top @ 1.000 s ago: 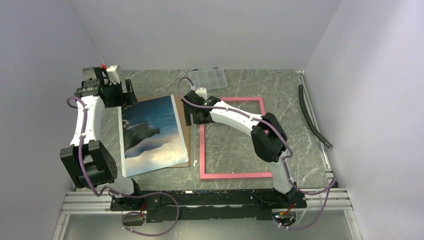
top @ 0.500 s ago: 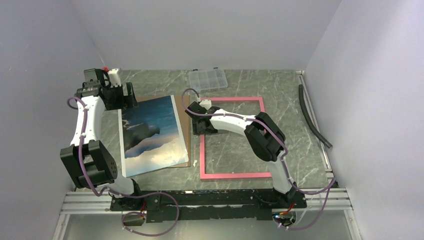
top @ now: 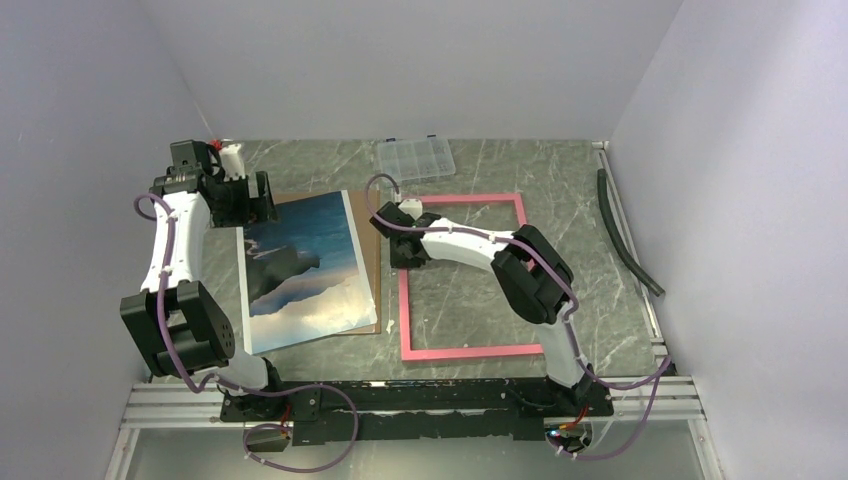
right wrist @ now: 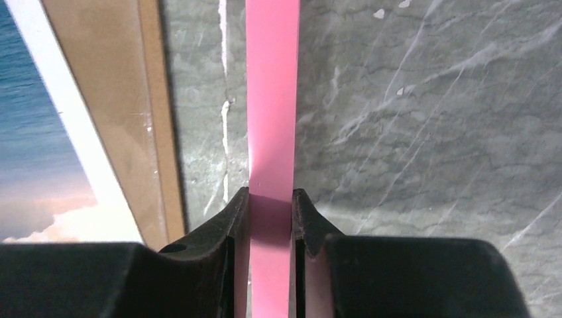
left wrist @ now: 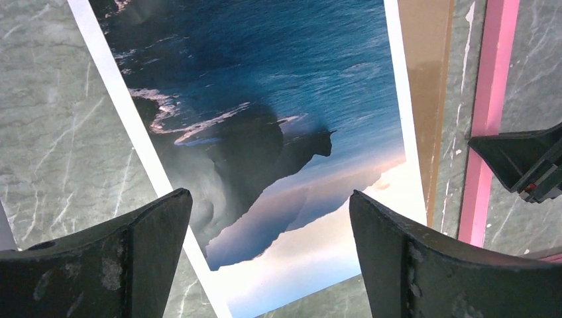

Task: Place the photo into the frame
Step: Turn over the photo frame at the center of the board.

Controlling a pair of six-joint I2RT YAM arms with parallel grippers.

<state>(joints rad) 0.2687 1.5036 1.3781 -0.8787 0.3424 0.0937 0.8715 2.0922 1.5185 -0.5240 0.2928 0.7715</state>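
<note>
The photo, a sea and mountain print, lies flat at the left on a brown backing board. To its right lies the frame, pink-edged and flat on the table. My right gripper is down on the frame's left bar near its middle. In the right wrist view the fingers press both sides of the pink bar. My left gripper hovers over the photo's far left corner. Its jaws stand wide open above the photo, holding nothing.
A small clear compartment box stands at the back middle. A black hose lies along the right wall. The backing board's edge runs close beside the frame's left bar. White walls close in three sides.
My right gripper has moved down onto the frame's left bar and closed from wide open onto it. The left gripper shifted slightly and stays open.
</note>
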